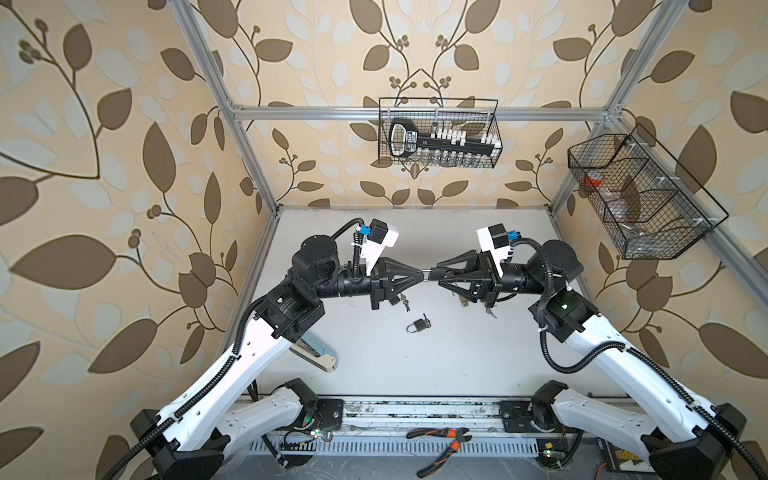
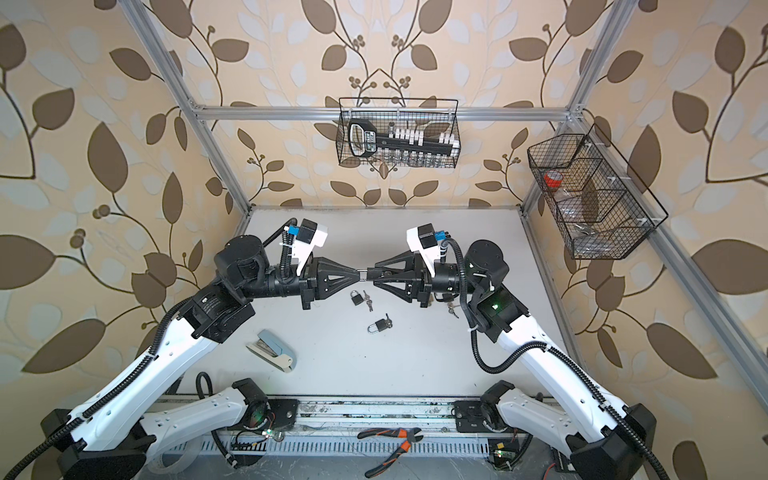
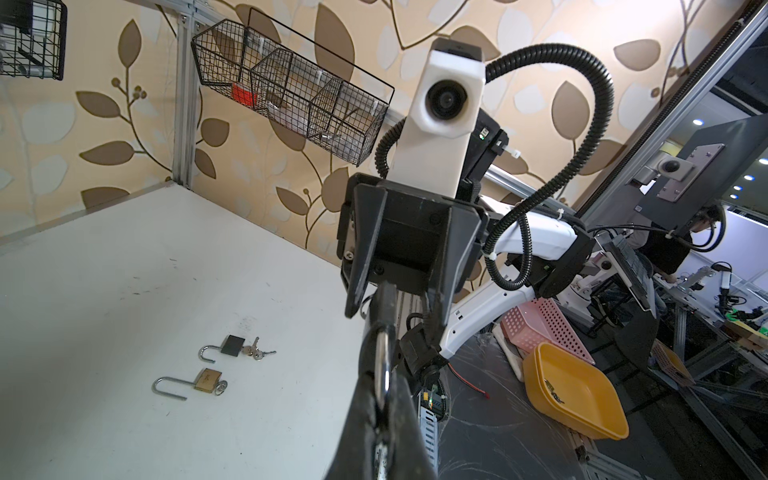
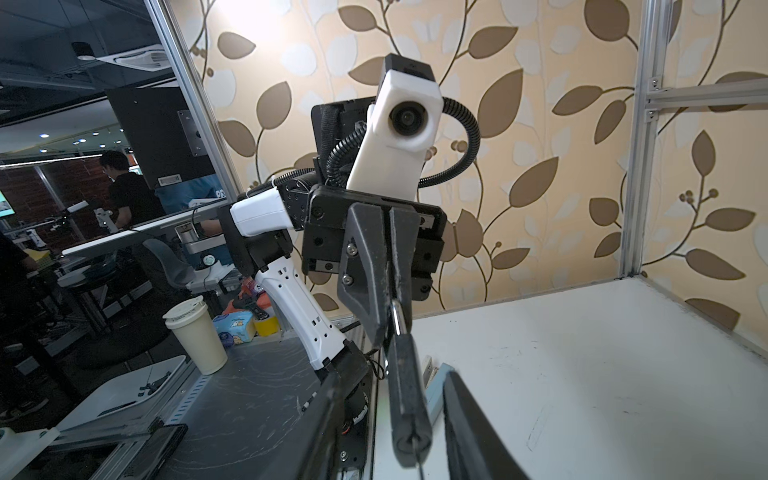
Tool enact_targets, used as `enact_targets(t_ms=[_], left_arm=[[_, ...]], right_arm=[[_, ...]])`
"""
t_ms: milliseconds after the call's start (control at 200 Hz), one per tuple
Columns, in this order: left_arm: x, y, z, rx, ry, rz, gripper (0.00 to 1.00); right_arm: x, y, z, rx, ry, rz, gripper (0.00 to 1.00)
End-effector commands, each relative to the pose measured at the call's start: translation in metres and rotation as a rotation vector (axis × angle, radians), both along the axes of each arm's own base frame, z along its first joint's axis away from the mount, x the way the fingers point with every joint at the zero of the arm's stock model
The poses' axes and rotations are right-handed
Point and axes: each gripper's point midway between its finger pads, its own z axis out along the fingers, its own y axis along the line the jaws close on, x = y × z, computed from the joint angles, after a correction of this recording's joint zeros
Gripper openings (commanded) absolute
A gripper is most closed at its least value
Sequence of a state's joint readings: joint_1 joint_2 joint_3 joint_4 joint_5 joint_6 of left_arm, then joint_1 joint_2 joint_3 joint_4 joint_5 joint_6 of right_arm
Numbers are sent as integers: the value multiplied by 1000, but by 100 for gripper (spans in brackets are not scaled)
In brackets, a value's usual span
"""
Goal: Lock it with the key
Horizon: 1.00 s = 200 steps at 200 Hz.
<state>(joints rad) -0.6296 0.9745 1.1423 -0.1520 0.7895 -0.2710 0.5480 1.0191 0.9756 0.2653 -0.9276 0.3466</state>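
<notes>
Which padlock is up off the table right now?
The black padlock clamped by its shackle in the left gripper; the other padlocks lie on the table.

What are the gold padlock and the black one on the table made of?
The gold padlock looks like brass with a shiny steel-like loop. The dark padlock seems metal under a matt black coating or cover; its loop gleams silver.
</notes>
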Motion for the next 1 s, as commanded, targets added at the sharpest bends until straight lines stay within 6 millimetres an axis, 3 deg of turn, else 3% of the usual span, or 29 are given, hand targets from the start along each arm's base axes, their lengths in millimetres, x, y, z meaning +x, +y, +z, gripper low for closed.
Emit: enact_targets(t_ms=[0, 290, 460, 705, 995], left_arm=[[-18, 6, 35, -79, -92, -40, 0], [-19, 6, 36, -83, -98, -40, 0], [-18, 6, 34, -75, -94, -36, 0], [-17, 10, 32, -70, -110, -8, 0], [-19, 6, 26, -55, -96, -40, 0]], right_arm=[[1, 1, 2, -1, -3, -3, 39], [1, 2, -1, -7, 12, 3, 34], [-2, 1, 5, 5, 4, 12, 24], [-6, 1, 9, 14, 30, 33, 0], [-2, 5, 9, 18, 70, 45, 0]])
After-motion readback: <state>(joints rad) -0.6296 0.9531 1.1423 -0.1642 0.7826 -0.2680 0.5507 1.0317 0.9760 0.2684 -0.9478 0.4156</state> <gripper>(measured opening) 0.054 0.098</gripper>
